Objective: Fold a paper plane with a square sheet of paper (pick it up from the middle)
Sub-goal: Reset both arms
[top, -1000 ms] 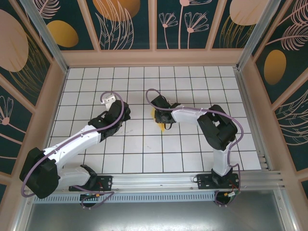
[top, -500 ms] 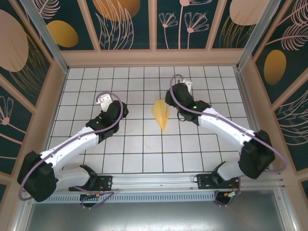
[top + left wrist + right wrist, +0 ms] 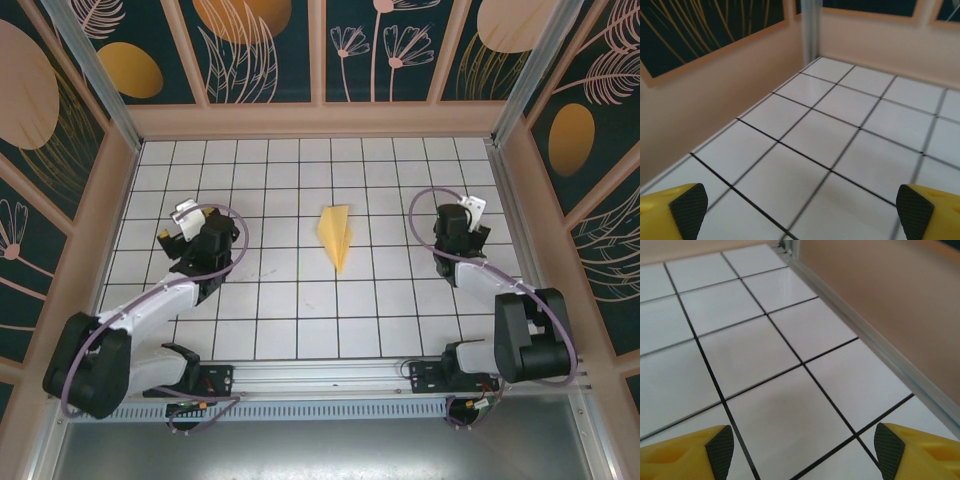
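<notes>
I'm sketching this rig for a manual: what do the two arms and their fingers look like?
Both the left arm and right arm have white link shells, black joint housings and a looping purple cable. The fingers are yellow with black textured pads.

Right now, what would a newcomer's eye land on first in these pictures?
The yellow paper plane stands out, lying alone in the middle of the white-tiled table with its pointed nose toward the arms' bases. The left tool and right tool each stand wide open over bare tiles near opposite sides of the table, well apart from the plane and holding nothing.
</notes>
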You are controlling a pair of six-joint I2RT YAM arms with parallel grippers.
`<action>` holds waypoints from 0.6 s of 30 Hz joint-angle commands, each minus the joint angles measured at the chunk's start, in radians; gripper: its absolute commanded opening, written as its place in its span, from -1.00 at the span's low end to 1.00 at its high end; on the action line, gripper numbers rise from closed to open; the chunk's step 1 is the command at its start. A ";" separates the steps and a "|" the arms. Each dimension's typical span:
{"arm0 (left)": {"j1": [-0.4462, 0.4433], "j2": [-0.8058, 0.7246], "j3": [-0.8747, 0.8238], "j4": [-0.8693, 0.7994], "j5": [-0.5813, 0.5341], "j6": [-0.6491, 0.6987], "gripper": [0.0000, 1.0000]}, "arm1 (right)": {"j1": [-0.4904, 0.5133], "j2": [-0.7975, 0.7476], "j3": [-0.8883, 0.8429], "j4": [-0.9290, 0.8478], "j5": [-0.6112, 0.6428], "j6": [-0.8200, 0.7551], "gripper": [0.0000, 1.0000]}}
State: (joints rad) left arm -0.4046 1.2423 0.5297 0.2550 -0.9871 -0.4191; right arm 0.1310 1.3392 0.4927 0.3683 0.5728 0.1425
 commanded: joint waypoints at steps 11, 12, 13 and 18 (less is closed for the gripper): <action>0.140 0.298 -0.237 1.034 0.255 0.496 0.98 | -0.155 0.200 -0.279 0.908 -0.597 -0.144 0.52; 0.167 0.285 -0.235 1.002 0.263 0.452 0.98 | -0.155 0.197 -0.270 0.892 -0.599 -0.145 0.51; 0.200 0.261 -0.250 0.981 0.339 0.417 0.98 | -0.152 0.200 -0.269 0.893 -0.587 -0.144 0.52; 0.318 0.260 -0.375 1.152 0.614 0.343 0.98 | -0.152 0.202 -0.267 0.892 -0.536 -0.124 0.98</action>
State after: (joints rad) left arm -0.1089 1.4860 0.1944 1.2312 -0.5697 -0.0349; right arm -0.0189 1.5360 0.2268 1.1759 0.0525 0.0082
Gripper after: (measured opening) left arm 0.988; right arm 0.985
